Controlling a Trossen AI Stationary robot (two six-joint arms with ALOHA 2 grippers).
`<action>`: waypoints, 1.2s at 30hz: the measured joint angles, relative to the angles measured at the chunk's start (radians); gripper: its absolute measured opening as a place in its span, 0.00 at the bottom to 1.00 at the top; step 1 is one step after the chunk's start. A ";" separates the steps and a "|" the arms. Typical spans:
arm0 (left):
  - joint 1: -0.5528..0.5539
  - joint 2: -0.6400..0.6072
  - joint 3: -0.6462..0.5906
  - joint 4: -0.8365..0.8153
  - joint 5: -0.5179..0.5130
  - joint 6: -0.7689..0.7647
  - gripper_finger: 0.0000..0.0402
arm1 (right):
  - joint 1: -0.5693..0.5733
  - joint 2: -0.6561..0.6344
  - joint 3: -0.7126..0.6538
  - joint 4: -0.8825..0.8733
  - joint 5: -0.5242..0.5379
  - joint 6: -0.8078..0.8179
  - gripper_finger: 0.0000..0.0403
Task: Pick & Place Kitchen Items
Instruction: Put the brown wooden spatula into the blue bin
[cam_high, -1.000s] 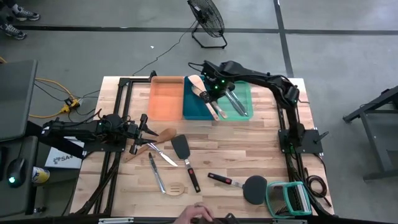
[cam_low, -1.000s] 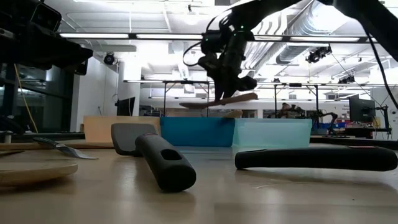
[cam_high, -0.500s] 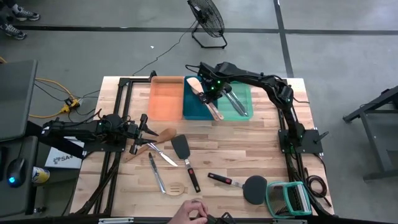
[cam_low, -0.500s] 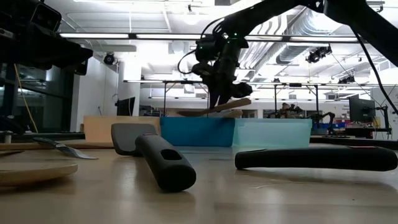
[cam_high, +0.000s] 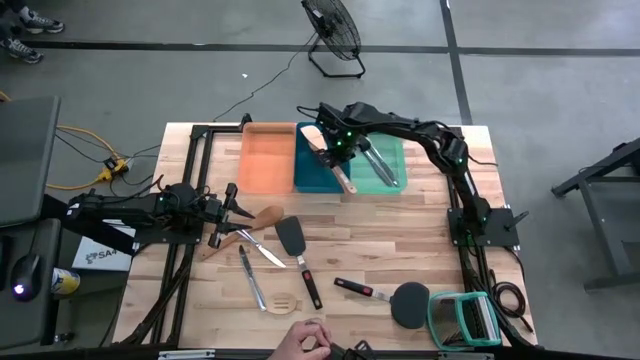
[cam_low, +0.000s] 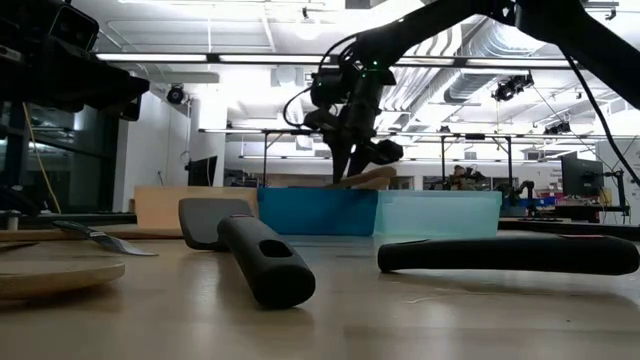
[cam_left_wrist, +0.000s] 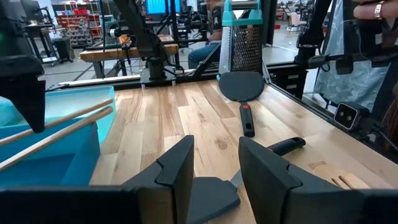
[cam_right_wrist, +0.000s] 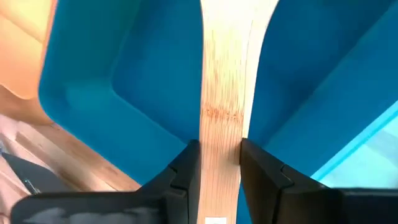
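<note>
Right gripper (cam_high: 334, 152) over the blue rectangular tray (cam_high: 312, 172), fingers (cam_right_wrist: 186, 171) clamped on the handle of a pale wooden spatula (cam_high: 327, 155); the handle runs straight between both fingers, touching each. The spatula's broad end sits over the blue tray's far edge, its handle end over the near edge, next to the teal rectangular tray (cam_high: 392, 150). In the low view the spatula (cam_low: 362, 178) is just above the tray rim (cam_low: 318, 211), tilted. Left gripper (cam_high: 232, 203) waits in front of the orange rectangular tray (cam_high: 266, 155), fingers (cam_left_wrist: 176, 173) parted, holding nothing, over a wooden spoon on the wooden table (cam_high: 400, 240).
</note>
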 joint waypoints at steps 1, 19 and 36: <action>0.000 0.000 0.000 0.000 0.000 0.000 0.31 | 0.000 0.000 0.000 0.003 0.012 0.000 0.22; 0.000 0.000 0.000 0.000 0.000 0.000 0.31 | 0.000 0.000 0.000 0.014 0.020 -0.045 0.25; 0.000 0.000 0.000 0.000 0.000 0.000 0.31 | 0.002 0.010 0.000 -0.008 0.010 -0.068 0.26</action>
